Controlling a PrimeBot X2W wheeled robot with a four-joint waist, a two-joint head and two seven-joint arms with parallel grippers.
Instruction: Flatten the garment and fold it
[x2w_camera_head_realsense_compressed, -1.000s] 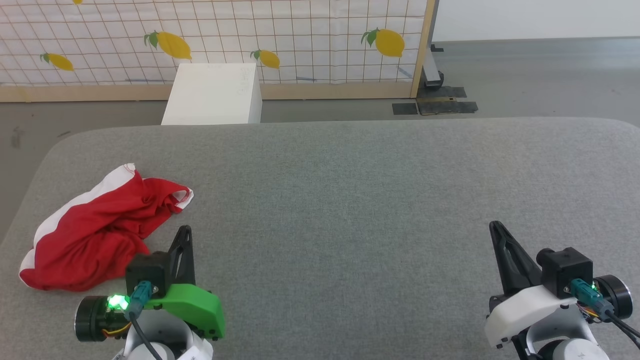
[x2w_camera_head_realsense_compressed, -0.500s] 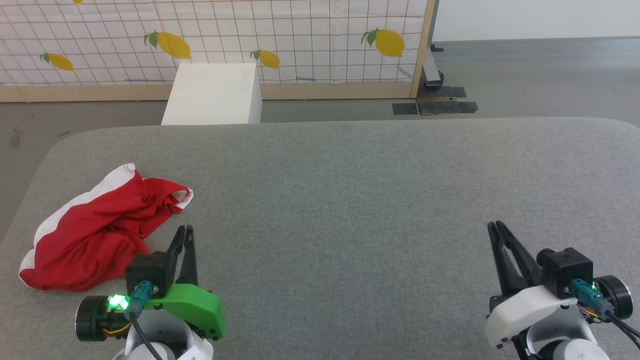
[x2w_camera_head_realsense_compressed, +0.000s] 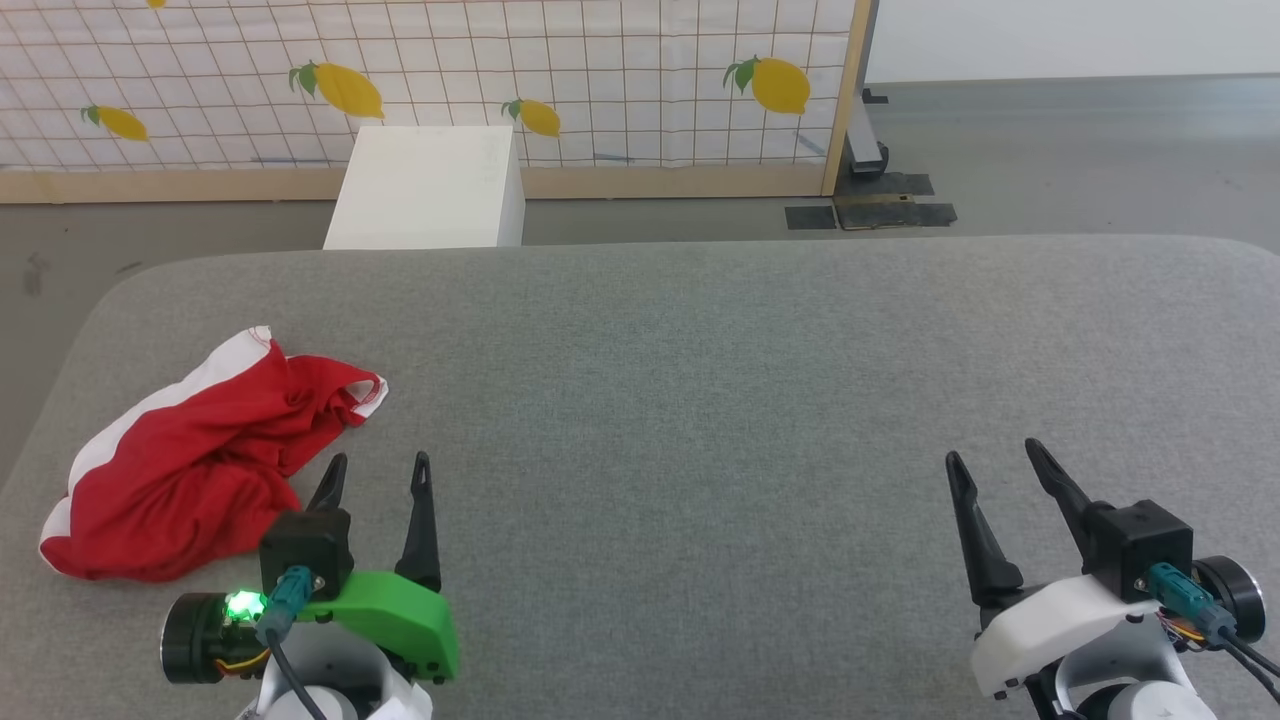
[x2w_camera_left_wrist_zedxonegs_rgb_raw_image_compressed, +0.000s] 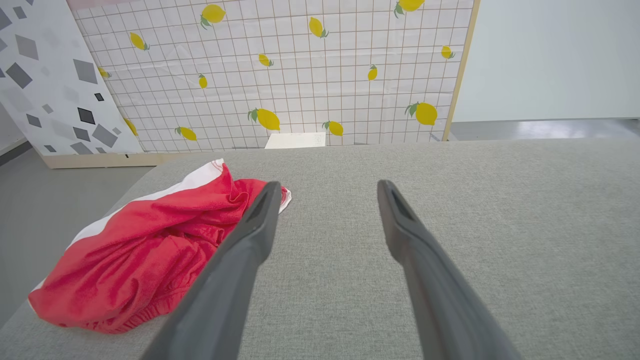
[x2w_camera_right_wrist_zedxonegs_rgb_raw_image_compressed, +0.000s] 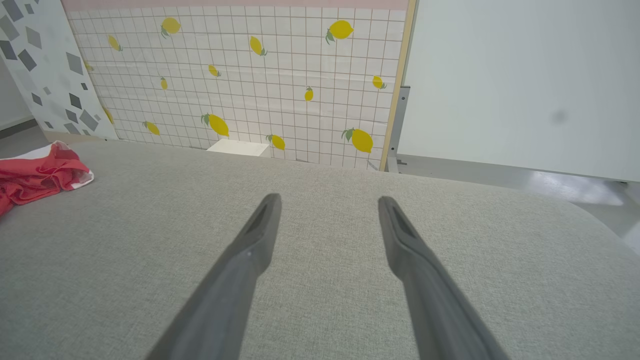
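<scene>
evidently the start: left gripper (x2w_camera_head_realsense_compressed: 380, 458) and right gripper (x2w_camera_head_realsense_compressed: 990, 450) gape empty; the crumpled garment (x2w_camera_head_realsense_compressed: 180, 470), just left of the left one, needs grasping.

Grey surface (x2w_camera_head_realsense_compressed: 700, 380) is wide open across the middle and right; only thing in the way is the crumpled red garment (x2w_camera_head_realsense_compressed: 190, 460) at the left edge, just beside the left pincer (x2w_camera_head_realsense_compressed: 380, 458); white box (x2w_camera_head_realsense_compressed: 425, 190) sits beyond the far edge

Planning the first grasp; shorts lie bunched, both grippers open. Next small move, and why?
Probably swing the left gripper left to the shorts: it is open and empty beside the heap, while the right gripper sits far across the table.
</scene>
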